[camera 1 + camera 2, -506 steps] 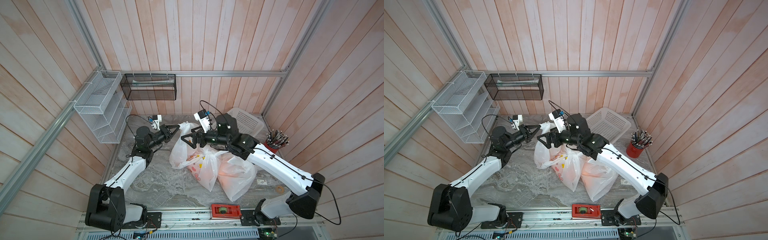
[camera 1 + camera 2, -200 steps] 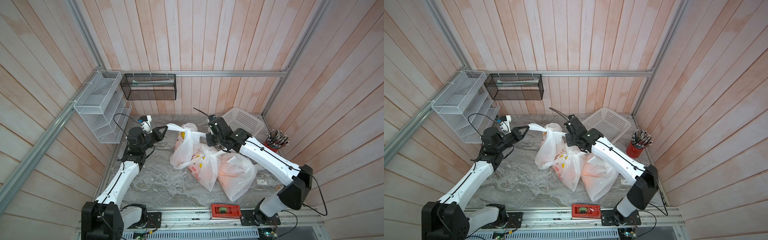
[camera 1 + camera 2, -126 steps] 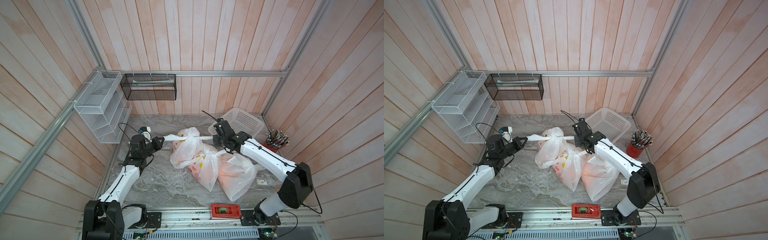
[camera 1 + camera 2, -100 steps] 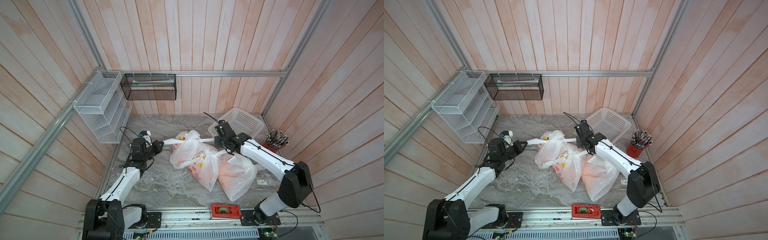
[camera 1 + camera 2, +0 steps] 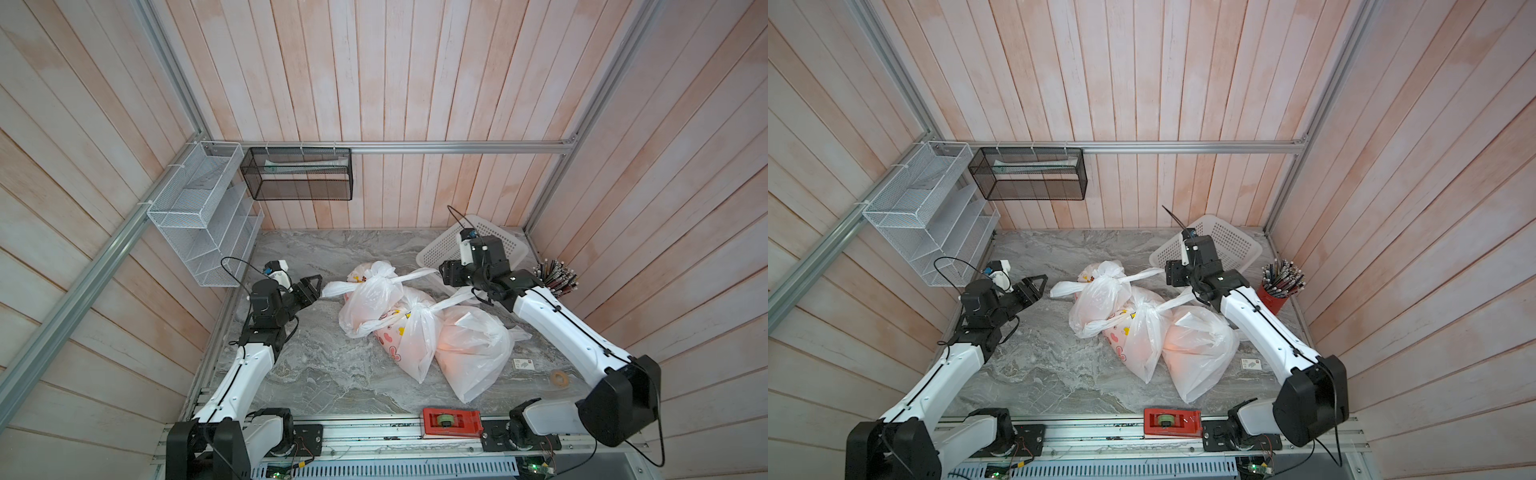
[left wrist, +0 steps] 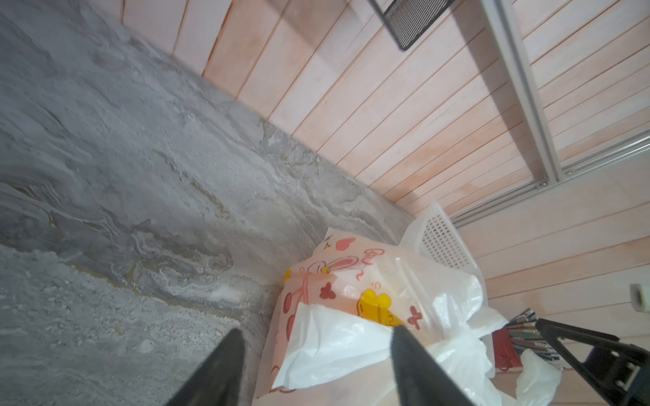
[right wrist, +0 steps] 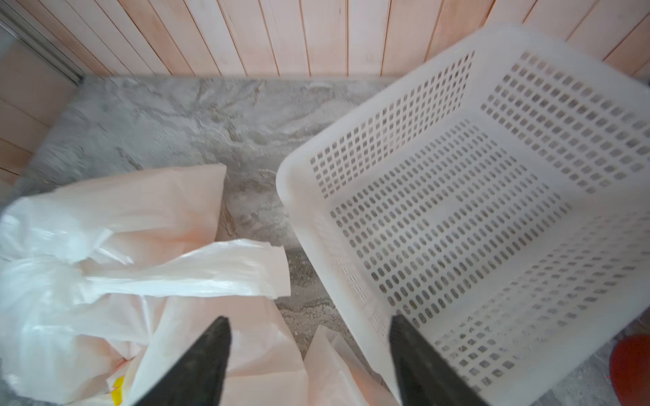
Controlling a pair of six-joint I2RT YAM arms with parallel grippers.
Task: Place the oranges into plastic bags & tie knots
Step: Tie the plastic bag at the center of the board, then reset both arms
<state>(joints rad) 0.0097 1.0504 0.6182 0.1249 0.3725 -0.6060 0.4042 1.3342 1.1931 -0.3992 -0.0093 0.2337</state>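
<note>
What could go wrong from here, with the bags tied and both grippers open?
1. The left gripper and right gripper are open, so nothing holds the knot on the rear bag; if loose, it may slip.
2. One strap end lies right by the left gripper's jaws and may snag when that arm moves.
3. The right gripper is close to the white basket and could push it.

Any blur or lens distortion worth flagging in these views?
Right wrist view: no marked motion blur on the white basket or the plastic bags. Left wrist view: the fingers of the left gripper are soft, out of focus. Both top views: sharp, evenly lit, wide-angle perspective splays the wall planks.
</note>
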